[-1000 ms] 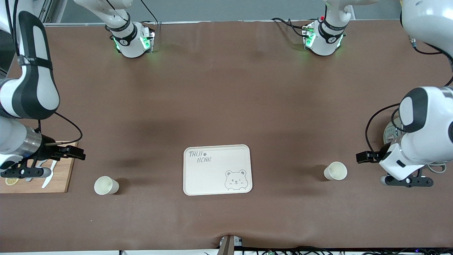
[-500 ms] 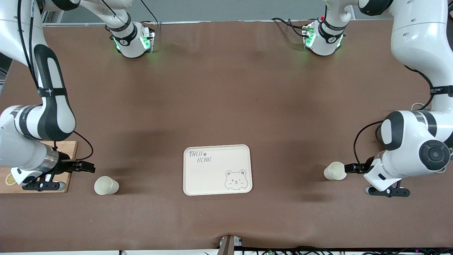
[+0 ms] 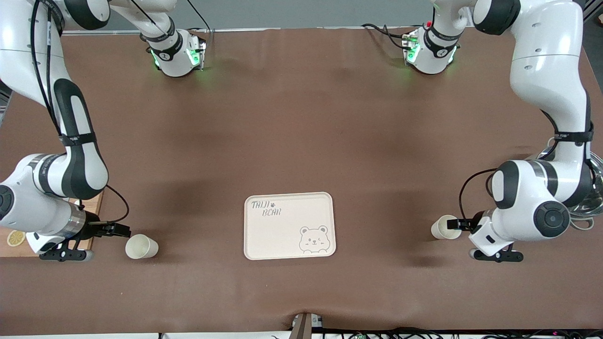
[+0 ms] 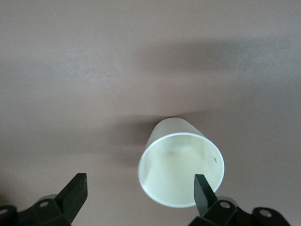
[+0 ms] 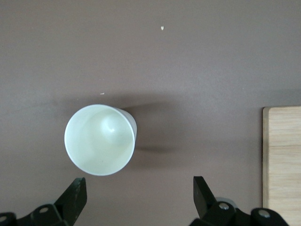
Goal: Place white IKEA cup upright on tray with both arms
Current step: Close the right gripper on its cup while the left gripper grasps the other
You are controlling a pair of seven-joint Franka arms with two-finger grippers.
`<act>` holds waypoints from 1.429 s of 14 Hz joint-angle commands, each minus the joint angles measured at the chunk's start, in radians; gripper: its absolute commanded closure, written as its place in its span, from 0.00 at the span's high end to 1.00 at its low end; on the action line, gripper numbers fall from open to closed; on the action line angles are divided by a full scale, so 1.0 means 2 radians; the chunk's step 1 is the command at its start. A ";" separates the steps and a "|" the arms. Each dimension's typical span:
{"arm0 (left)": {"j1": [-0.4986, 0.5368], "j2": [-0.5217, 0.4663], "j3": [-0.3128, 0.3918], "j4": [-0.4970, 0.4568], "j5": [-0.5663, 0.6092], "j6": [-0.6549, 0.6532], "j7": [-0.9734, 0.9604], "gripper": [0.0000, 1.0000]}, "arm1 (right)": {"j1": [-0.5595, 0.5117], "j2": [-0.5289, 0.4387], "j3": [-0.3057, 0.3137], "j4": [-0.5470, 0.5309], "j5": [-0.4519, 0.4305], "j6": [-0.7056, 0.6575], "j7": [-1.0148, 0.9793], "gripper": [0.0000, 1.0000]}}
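Note:
The cream tray (image 3: 264, 235) with a bear face lies mid-table, nearer the front camera. One white cup (image 3: 141, 246) sits toward the right arm's end and seems to stand mouth up. My right gripper (image 3: 120, 230) hangs open just beside it. In the right wrist view this cup (image 5: 99, 140) lies ahead of the gap of the gripper (image 5: 138, 193), shifted toward one fingertip. A second white cup (image 3: 443, 228) sits toward the left arm's end, with my open left gripper (image 3: 456, 224) at its rim. There the cup (image 4: 181, 169) is partly overlapped by one fingertip (image 4: 203, 188) of the gripper (image 4: 139, 193).
A wooden cutting board (image 3: 12, 249) with a lemon slice (image 3: 15, 238) lies at the right arm's end, under that arm; its edge (image 5: 282, 160) shows in the right wrist view. A metal dish (image 3: 593, 200) sits at the left arm's end. Brown cloth covers the table.
Both arms have swung inward toward the tray's side and come up to their cups. Both grippers stayed open. The cups and the tray have not moved.

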State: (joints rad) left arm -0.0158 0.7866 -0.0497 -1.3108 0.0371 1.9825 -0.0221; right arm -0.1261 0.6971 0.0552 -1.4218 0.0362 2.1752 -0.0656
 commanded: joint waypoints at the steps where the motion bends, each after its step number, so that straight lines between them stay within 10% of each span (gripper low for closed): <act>1: -0.002 0.015 0.000 0.004 -0.012 0.007 0.013 1.00 | -0.004 0.025 0.005 0.020 0.002 0.021 0.005 1.00; 5: -0.001 0.022 0.000 0.003 -0.012 0.016 0.013 1.00 | -0.004 0.040 0.005 0.024 0.003 0.036 0.006 1.00; 9: -0.001 0.021 0.000 0.002 -0.012 0.016 0.034 0.32 | -0.004 0.054 0.005 0.027 0.003 0.037 0.004 1.00; 12: -0.001 0.019 -0.001 0.003 -0.012 0.016 0.041 0.03 | -0.002 0.066 0.006 0.027 0.003 0.048 0.004 1.00; 20: -0.004 0.012 -0.002 0.007 -0.012 0.015 0.042 0.00 | -0.001 0.074 0.006 0.023 0.000 0.066 0.004 1.00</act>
State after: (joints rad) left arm -0.0224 0.8328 -0.0516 -1.2932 0.0359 2.0118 0.0407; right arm -0.1258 0.8273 0.0591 -1.3990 0.0362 2.3028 -0.0655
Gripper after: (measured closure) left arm 0.965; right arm 0.000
